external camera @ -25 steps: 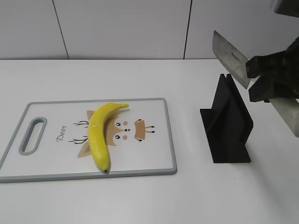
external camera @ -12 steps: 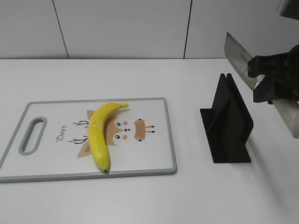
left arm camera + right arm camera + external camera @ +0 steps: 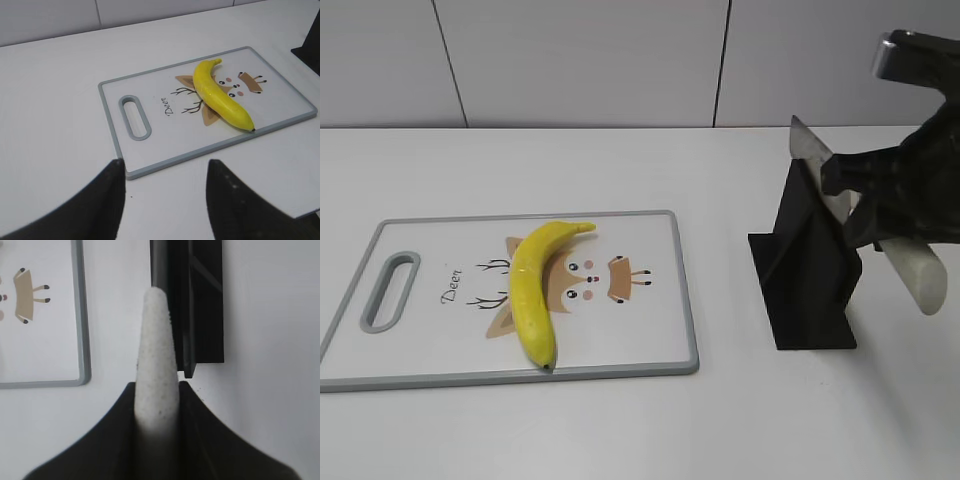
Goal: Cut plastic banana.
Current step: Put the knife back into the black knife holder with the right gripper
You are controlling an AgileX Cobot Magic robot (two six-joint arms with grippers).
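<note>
You are looking at one plastic banana (image 3: 532, 291), one cutting board (image 3: 650, 355), one knife (image 3: 910, 270) and one black knife stand (image 3: 805, 275), all on one white table (image 3: 620, 160).

The plastic banana is lying whole on the cutting board in the left half of the exterior view, curving from its upper tip near the board's upper edge down to a dark tip just inside the board's lower edge. It is covering part of the printed deer cartoon. In the left wrist view the same banana (image 3: 220, 96) is sitting in the upper right of the frame, with the board's handle slot (image 3: 134, 116) to its left.

Your right gripper (image 3: 865, 195) is working at the right edge of the exterior view, clamped on the knife: the pale handle is sticking out to the lower right and the blade is angling to the upper left, its lower part hidden behind the top of the stand. In the right wrist view the two dark fingers (image 3: 115, 440) are pressing on either side of the pale handle (image 3: 156, 365), with the stand (image 3: 200, 305) above it.

Your left gripper (image 3: 165, 200) is showing only in the left wrist view, at the bottom of the frame, jaws spread wide and holding nothing, just off the near edge of the board.
</note>
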